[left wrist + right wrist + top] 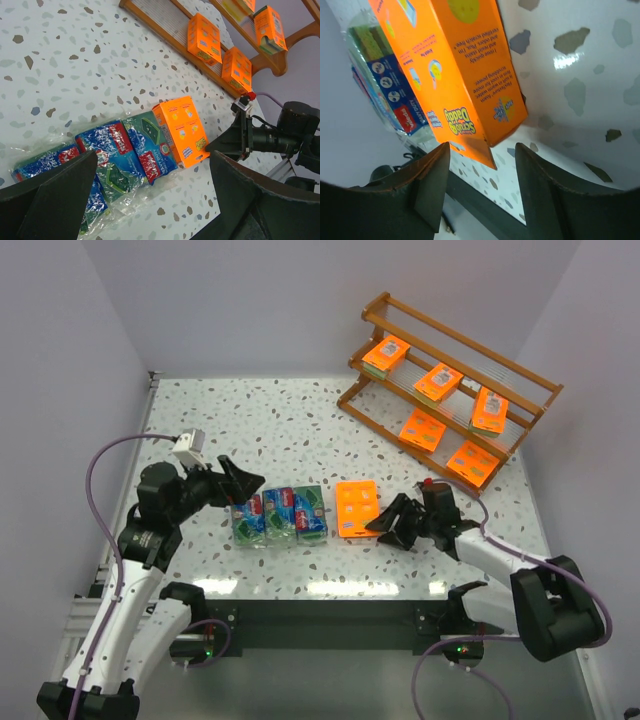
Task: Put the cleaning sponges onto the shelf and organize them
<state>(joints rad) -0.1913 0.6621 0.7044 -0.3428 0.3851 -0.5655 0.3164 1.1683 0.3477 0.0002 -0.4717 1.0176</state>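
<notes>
One orange sponge pack (357, 508) lies flat on the table; it also shows in the left wrist view (182, 130) and the right wrist view (455, 70). Three green-and-blue wrapped packs (279, 514) lie side by side to its left, also in the left wrist view (120, 160). The wooden shelf (372, 315) stands at the far right with several orange packs (436, 383) on its tiers. My right gripper (390, 523) is open at the orange pack's near right corner; the pack's tab corner sits between the jaws (482, 165), untouched. My left gripper (245, 483) is open and empty above the left green pack (150, 200).
The speckled table (250, 420) stretches bare behind the packs up to the shelf's low front rail (155, 27). The table's near edge runs just below the packs. White walls close in at the back and both sides.
</notes>
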